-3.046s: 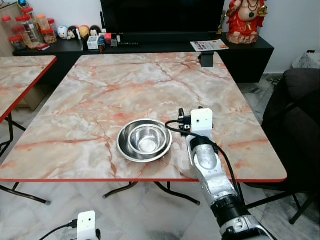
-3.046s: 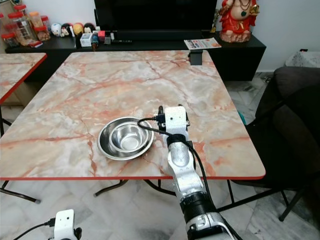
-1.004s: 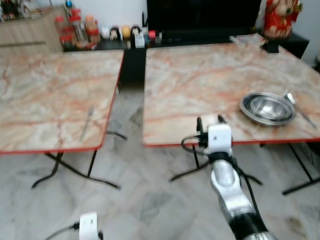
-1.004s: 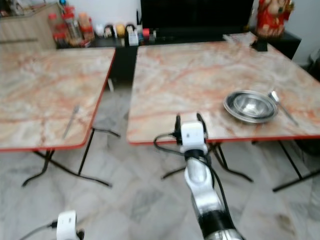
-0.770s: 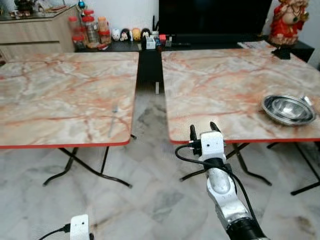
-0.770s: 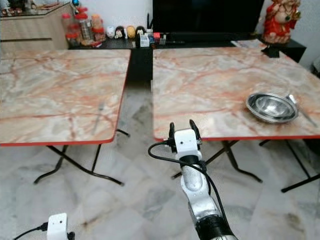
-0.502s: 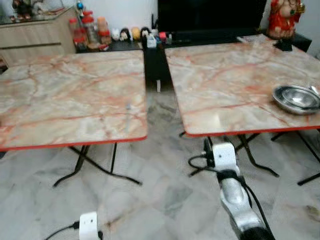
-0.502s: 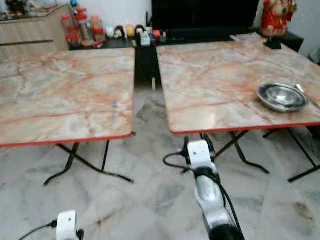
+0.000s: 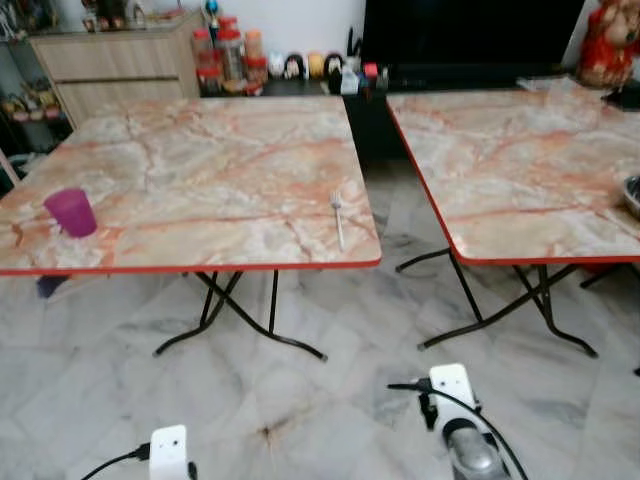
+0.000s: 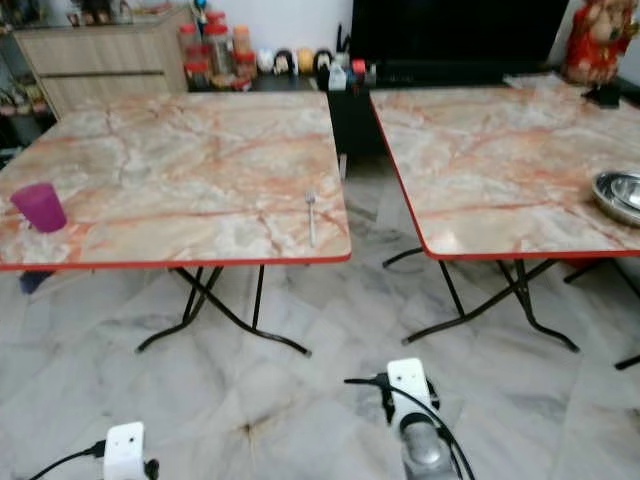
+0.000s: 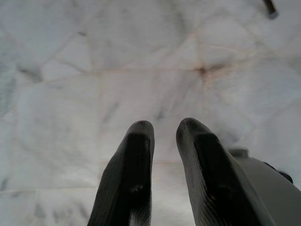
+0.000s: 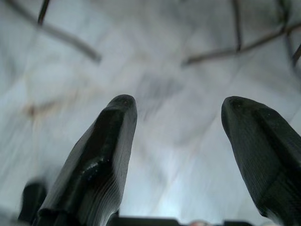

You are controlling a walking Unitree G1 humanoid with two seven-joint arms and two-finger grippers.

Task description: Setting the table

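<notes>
Fork [image 9: 338, 218] lies flat on the left marble table [image 9: 190, 160], near that table's front-right corner, tines away from the robot; purple cup [image 9: 70, 212] sits on the same table, well apart from the fork, by the far-left edge. Steel bowl [image 10: 620, 195] is on the other table, well apart from the fork. Right gripper [image 12: 181, 155] hangs low over the floor tiles with fingers spread wide, empty. Left gripper [image 11: 162, 155] also points at the floor, fingers almost together with a narrow gap, holding nothing. Likely next step: walk up and pick the fork. Risks: fork is thin and flat on slick marble, so fingers may skid over it or nudge it off the nearby edge; the table's red rim could catch the wrist on approach.
</notes>
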